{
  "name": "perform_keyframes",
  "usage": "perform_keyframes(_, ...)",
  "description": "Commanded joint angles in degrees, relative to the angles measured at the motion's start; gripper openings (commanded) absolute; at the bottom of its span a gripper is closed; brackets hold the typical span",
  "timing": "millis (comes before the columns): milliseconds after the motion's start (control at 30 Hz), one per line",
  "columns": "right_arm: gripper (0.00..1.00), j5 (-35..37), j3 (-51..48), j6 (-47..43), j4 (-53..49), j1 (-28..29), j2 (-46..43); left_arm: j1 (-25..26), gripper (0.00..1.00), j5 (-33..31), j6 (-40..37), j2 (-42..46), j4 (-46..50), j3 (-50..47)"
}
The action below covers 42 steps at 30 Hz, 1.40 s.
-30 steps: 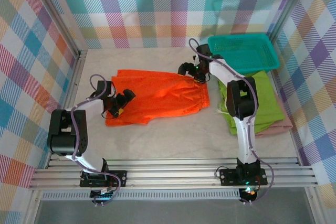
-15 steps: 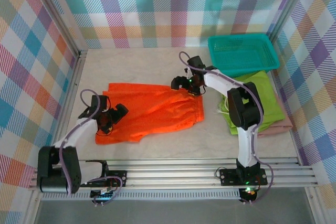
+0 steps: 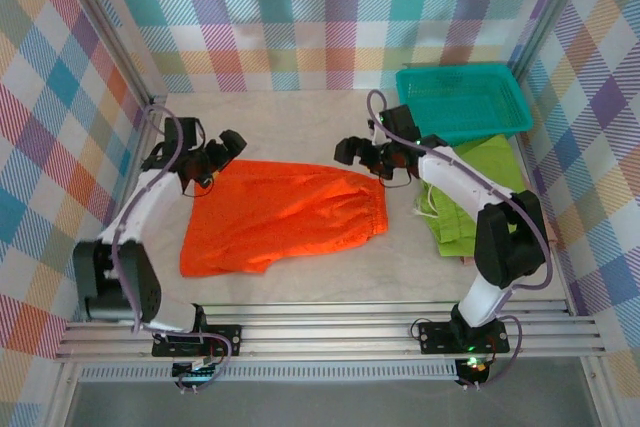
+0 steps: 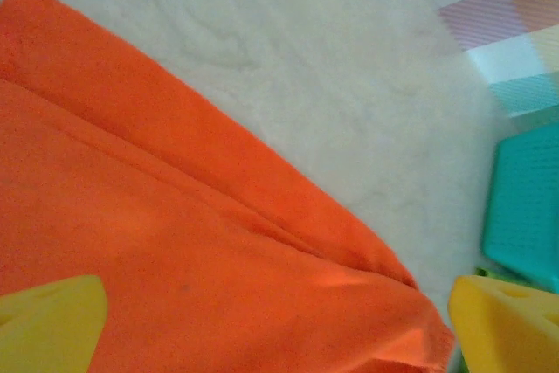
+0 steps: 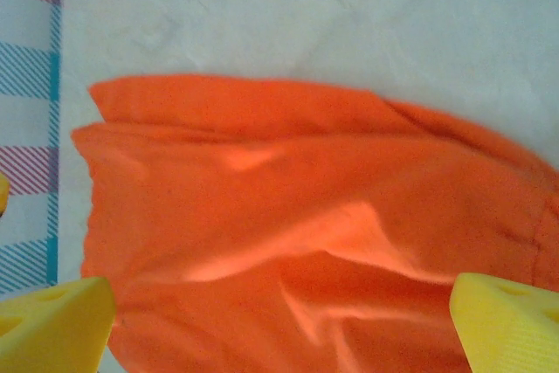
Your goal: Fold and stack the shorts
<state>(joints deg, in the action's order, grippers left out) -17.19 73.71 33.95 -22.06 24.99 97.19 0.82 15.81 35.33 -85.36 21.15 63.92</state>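
While lime green shorts (image 3: 490,192) are stacked folded on pink shorts (image 3: 535,237) at frame right, orange shorts (image 3: 285,217) at centre are judged folded in half, unstacked; left gripper (image 3: 222,155), right gripper (image 3: 362,159) are held spread, empty.

No readable text, labels or numbers anywhere

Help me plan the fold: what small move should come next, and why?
Probably lower both grippers and pinch the far edge of the bright orange fabric shorts: left gripper and right gripper hover over its corners, jaws open, cloth lying flat.
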Motion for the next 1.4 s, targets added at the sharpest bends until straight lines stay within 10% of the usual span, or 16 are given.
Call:
perform_keyframes(0,0.98,-2.9,-5.9,4.0,2.1,0.1,-1.7,-0.8,1.00,1.4,-1.7,-6.3,-3.5,2.6)
perform_keyframes(700,0.98,-3.5,-21.4,4.5,4.6,0.3,-2.5,-7.0,1.00,-2.3,-2.8,-29.3,-13.3,7.2)
perform_keyframes(1067,0.99,2.0,-16.7,-5.5,-0.7,-1.9,-15.4,-4.5,1.00,4.7,-3.5,-7.2,-2.5,7.8)
perform_keyframes(1367,0.97,-4.1,-16.7,-9.3,-7.6,-10.5,-12.2,11.5,1.00,9.7,4.3,6.0,-1.1,-5.7)
